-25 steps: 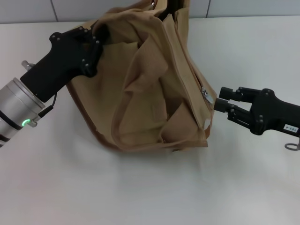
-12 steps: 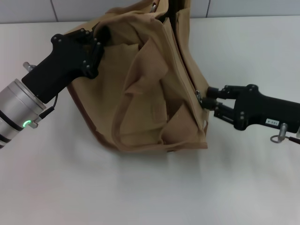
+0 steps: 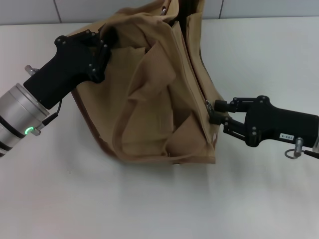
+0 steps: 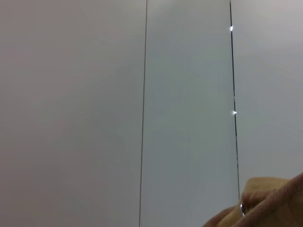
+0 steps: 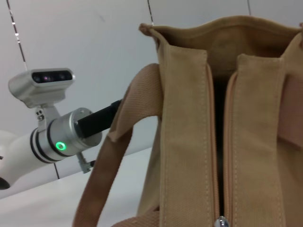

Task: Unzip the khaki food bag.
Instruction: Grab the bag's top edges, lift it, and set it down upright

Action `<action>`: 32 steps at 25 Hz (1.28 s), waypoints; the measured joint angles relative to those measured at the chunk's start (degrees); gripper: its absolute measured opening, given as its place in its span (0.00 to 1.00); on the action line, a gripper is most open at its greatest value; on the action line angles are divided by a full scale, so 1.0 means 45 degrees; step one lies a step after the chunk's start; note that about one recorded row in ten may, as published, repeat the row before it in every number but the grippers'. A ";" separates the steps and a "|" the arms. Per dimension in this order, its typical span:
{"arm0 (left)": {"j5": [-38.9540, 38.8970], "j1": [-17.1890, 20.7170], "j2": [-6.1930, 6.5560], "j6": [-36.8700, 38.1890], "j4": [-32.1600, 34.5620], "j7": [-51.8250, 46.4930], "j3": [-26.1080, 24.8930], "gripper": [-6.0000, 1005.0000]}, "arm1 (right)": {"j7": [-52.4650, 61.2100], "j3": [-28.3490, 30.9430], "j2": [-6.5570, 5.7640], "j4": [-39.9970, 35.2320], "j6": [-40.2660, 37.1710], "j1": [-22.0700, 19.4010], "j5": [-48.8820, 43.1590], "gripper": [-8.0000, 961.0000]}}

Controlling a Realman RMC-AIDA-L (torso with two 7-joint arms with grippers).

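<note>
A white table (image 3: 149,209) runs up to a pale panelled wall (image 4: 71,94). The khaki food bag (image 3: 154,94) slumps at its centre. My left gripper (image 3: 102,42) pinches the bag's fabric at ten o'clock. My right gripper (image 3: 213,113), at three o'clock, is part open at the zipper pull (image 3: 208,105).

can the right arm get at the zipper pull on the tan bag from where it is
Probably yes. The right tool is already at the small metal zipper pull on the near end of the tan canvas food bag, and nothing lies between them.
</note>
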 joint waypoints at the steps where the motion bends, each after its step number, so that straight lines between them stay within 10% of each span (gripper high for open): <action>1: 0.0000 -0.0007 0.0000 -0.0015 0.0000 0.0000 0.0000 0.15 | 0.0000 0.0000 0.0000 0.0000 0.0000 0.0000 0.0000 0.34; 32: -0.0009 -0.0031 0.0000 -0.0030 -0.0020 0.0000 0.0000 0.15 | 0.0285 -0.1258 0.0022 0.0542 -0.0423 0.0391 0.0038 0.05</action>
